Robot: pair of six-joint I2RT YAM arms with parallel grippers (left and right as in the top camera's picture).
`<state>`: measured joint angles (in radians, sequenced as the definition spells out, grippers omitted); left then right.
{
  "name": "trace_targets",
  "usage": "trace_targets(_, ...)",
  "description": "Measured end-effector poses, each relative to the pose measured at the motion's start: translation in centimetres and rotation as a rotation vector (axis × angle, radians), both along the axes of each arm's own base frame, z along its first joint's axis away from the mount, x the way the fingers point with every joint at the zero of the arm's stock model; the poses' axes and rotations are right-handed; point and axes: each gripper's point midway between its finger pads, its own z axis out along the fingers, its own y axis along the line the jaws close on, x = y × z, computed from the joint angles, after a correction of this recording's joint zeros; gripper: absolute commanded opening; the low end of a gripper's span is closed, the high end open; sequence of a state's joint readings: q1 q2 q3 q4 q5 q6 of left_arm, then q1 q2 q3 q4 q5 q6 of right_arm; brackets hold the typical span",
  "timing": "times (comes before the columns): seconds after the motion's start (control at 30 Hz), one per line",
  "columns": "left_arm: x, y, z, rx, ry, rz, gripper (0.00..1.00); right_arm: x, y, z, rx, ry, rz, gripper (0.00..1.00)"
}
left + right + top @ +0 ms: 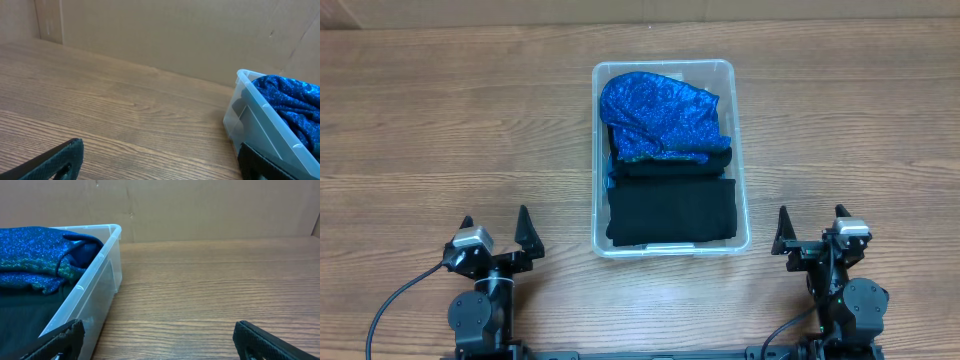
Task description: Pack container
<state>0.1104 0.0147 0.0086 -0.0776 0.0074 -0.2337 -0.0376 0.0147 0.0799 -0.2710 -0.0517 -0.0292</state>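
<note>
The clear plastic container (743,170) stands at the table's middle. It holds a sparkly blue garment (660,112) at the far end and folded black cloth (670,210) at the near end. Its label is hidden under the clothes. My left gripper (498,232) is open and empty at the near left, apart from the container. My right gripper (810,232) is open and empty at the near right. The container shows at the right edge of the left wrist view (250,120) and at the left of the right wrist view (102,275), with the blue garment (40,250) inside.
The wooden table (440,130) extends on both sides of the container. A cardboard wall (175,35) stands along the table's far edge.
</note>
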Motion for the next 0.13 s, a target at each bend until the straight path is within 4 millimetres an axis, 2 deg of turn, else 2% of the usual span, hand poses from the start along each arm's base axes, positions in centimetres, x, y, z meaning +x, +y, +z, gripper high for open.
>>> trace_targets(0.13,0.00,0.01,0.00,0.000,0.000,0.000,1.00,0.00,-0.01,0.00,0.000,0.000,0.000,1.00)
